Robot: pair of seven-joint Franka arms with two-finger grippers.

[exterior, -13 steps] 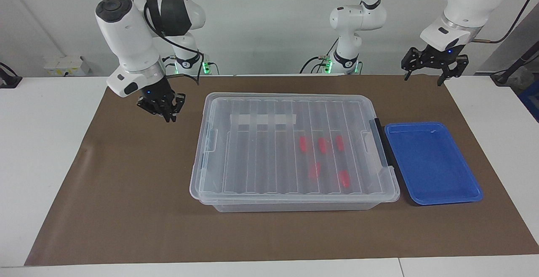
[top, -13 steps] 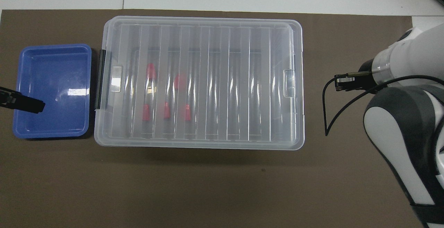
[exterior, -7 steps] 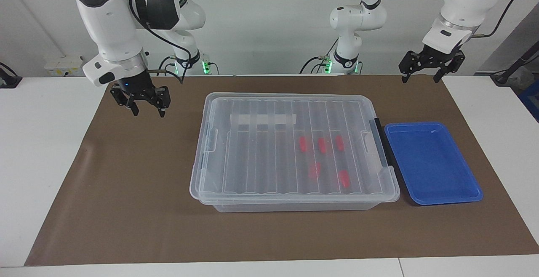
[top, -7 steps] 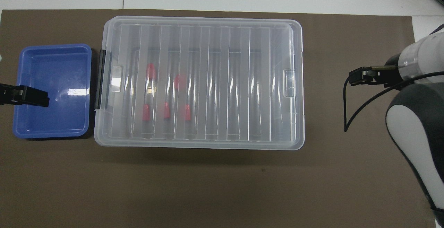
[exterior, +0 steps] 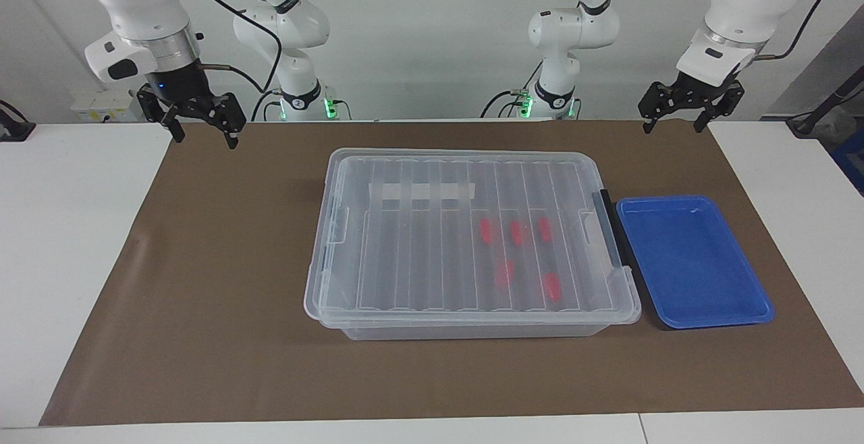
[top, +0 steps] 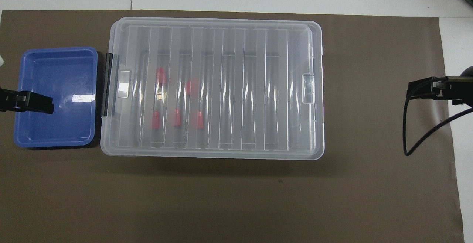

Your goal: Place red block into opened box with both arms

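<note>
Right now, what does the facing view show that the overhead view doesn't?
Only the facing view shows both tools whole, raised and open: the left tool and the right tool, plus the arm bases and the white tape strip on the lid. Only the overhead view shows the left tool over the tray. Both show the closed box, five red blocks inside, and the blue tray.

Facing view. A clear storage box (exterior: 466, 248) with its ribbed lid (exterior: 472, 228) closed sits on a brown mat (exterior: 202, 295) covering the white worktop (exterior: 61, 228); five red blocks (exterior: 516, 233) show through the lid. A blue tray (exterior: 692, 262) lies just beside the box's black handle (exterior: 609, 228). The right hand (exterior: 200, 130) and left hand (exterior: 673, 122) hang with fingers spread above the mat's corners, holding nothing.
</note>
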